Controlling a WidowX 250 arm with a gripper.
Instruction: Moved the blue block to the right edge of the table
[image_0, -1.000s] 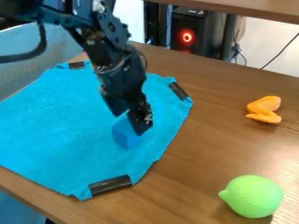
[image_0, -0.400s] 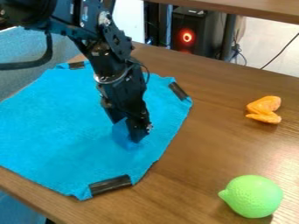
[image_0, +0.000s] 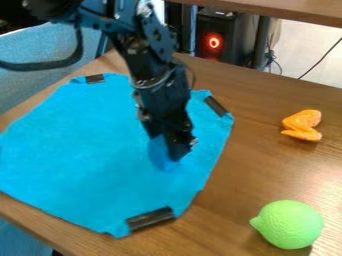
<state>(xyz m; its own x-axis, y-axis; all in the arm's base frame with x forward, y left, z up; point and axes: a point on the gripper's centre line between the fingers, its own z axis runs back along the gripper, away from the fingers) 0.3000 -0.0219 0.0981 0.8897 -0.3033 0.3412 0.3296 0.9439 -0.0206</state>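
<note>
The black gripper (image_0: 167, 150) hangs down over the right half of the blue cloth, its fingers shut on the blue block (image_0: 159, 153). Much of the block is hidden behind the nearer finger. Its visible part is close in colour to the cloth beneath it and sits low, at cloth level. The wooden table (image_0: 267, 170) has its bare right part to the right of the cloth.
The blue cloth (image_0: 87, 150) has black strips at its corners, one near the front (image_0: 150, 218). An orange object (image_0: 302, 125) lies at the right, and a green lime-like object (image_0: 288, 224) at the front right.
The gripper came down around the block, then shifted to the right with it. The cloth slid to the right too. The orange and green objects stayed put.
</note>
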